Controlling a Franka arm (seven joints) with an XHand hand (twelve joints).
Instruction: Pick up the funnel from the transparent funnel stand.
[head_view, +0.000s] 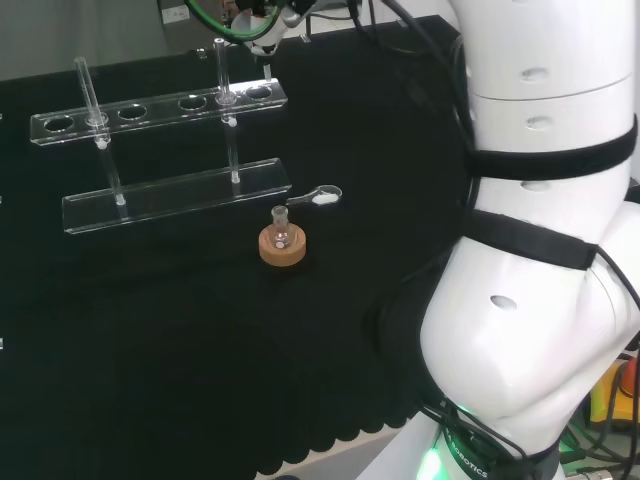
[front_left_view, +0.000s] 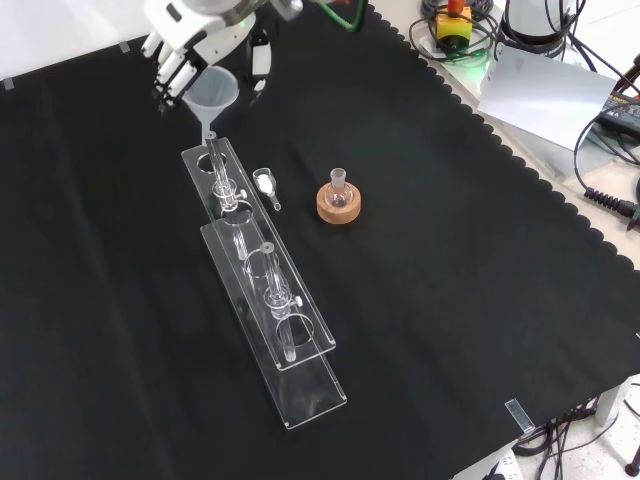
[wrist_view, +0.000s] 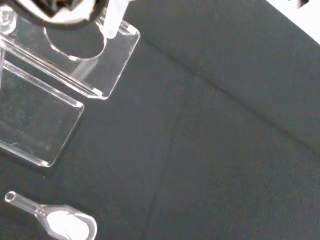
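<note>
In the front view the clear funnel (front_left_view: 211, 96) hangs at the far end of the transparent funnel stand (front_left_view: 300, 350). Its stem tip sits just above the stand's end hole. The black and white hand (front_left_view: 190, 40) reaches in from the top, with fingers on one side of the funnel's cone and the thumb on the other. The wrist view shows the funnel's stem (wrist_view: 114, 17) over the holed top plate of the stand (wrist_view: 117, 57). From the head camera the stand (head_view: 170, 200) stretches across the left of the cloth.
A small flask sits on a cork ring (front_left_view: 338, 203) (head_view: 282, 247) right of the stand in the front view. A clear spoon with white powder (front_left_view: 266, 184) (head_view: 322, 196) (wrist_view: 67, 225) lies between them. The arm's white links (head_view: 540, 250) fill the head view's right.
</note>
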